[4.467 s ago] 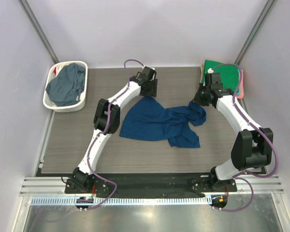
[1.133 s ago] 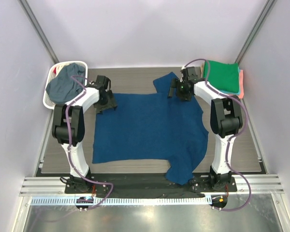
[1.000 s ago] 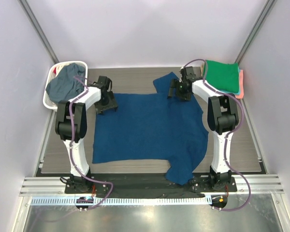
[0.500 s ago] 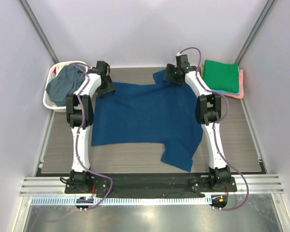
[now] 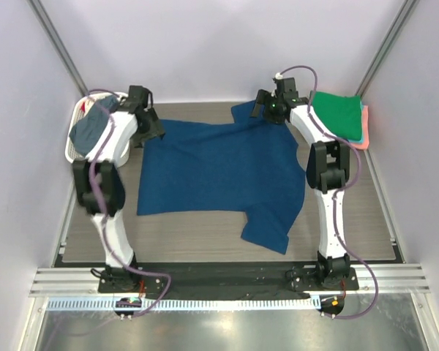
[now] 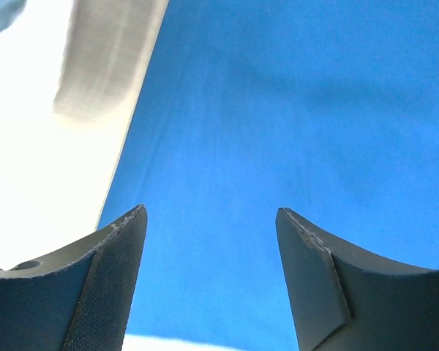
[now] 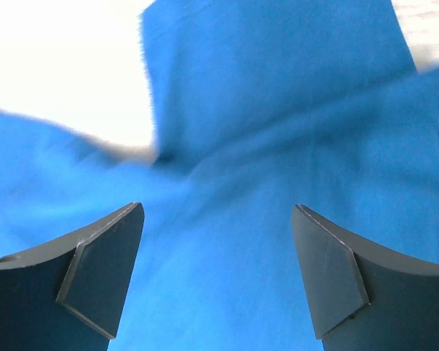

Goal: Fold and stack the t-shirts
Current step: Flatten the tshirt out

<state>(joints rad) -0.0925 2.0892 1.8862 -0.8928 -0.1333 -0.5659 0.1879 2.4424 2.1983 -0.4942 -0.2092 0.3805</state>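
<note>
Dark blue t-shirt (image 5: 219, 164) lies spread flat on the table (image 5: 351, 219) — left gripper (image 6: 208, 212) and right gripper (image 7: 216, 208) both hover spread wide over its far corners, pinching nothing. For a clean fold, tuck the near sleeve in first, then grab matching corners evenly

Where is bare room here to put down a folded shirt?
Free: the table right of the blue shirt, nearer than the green stack; also the near left corner, nearer than the basket. The far side is crowded.
</note>
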